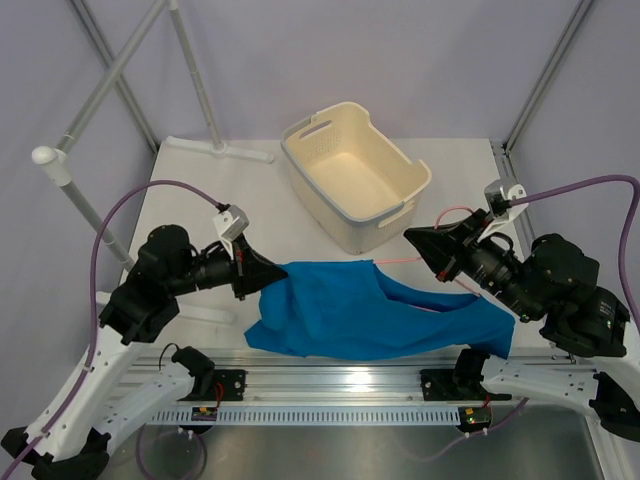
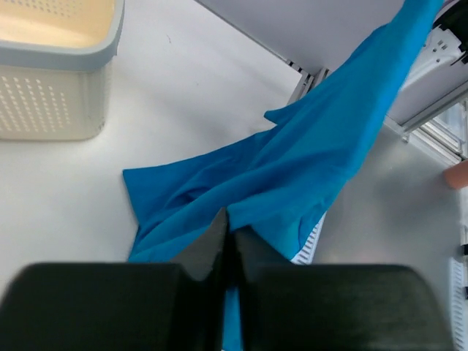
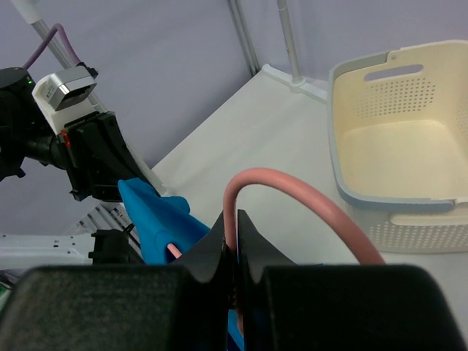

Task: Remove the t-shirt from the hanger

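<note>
The bright blue t-shirt (image 1: 365,315) stretches across the table's front between my two grippers; it also shows in the left wrist view (image 2: 292,183). My left gripper (image 1: 272,275) is shut on the shirt's left edge (image 2: 231,219). The pale pink wire hanger (image 1: 405,262) pokes out of the shirt near its right end. My right gripper (image 1: 418,243) is shut on the hanger's curved hook (image 3: 292,194), with the jaws pinching the wire (image 3: 232,238). A bit of pink wire shows inside a blue fold (image 3: 172,251). Most of the hanger is hidden in the fabric.
A cream basket (image 1: 355,172) stands at the back middle, also in the left wrist view (image 2: 55,66) and the right wrist view (image 3: 398,139). Grey rack poles (image 1: 190,70) rise at the back left. The table's metal front rail (image 1: 350,385) runs below the shirt.
</note>
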